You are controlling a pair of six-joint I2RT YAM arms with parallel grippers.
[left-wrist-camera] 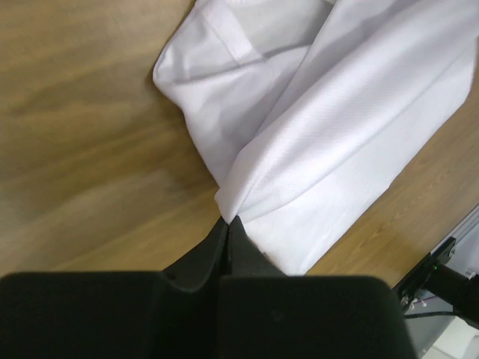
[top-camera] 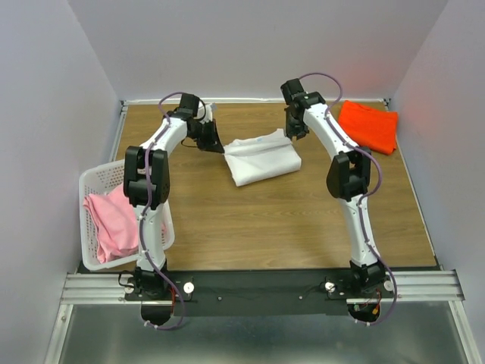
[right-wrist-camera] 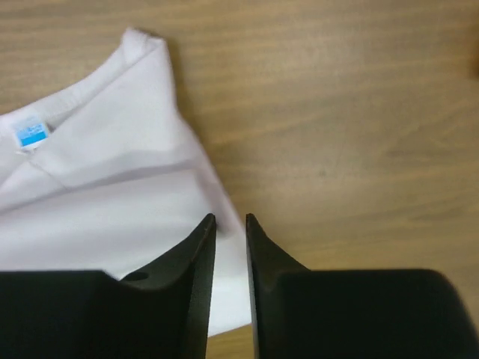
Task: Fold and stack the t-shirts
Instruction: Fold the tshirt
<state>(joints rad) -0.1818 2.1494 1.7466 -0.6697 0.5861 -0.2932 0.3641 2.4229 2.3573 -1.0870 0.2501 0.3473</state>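
Note:
The white t-shirt [top-camera: 262, 156] lies folded in the middle of the table. My left gripper [top-camera: 217, 145] is at its left edge; in the left wrist view the gripper [left-wrist-camera: 228, 220] is shut on a corner of the white shirt's [left-wrist-camera: 329, 120] fold. My right gripper [top-camera: 295, 134] is at the shirt's back right corner. In the right wrist view it [right-wrist-camera: 230, 218] is narrowly open, with the edge of the white shirt [right-wrist-camera: 112, 187] showing in the gap. The orange-red t-shirt [top-camera: 369, 125] lies folded at the back right. The pink t-shirt [top-camera: 112, 220] lies in the basket.
A white lattice basket [top-camera: 89, 184] stands at the table's left front edge, beside the left arm. Walls close the table at the back and both sides. Bare wooden tabletop [top-camera: 288, 220] lies in front of the white shirt.

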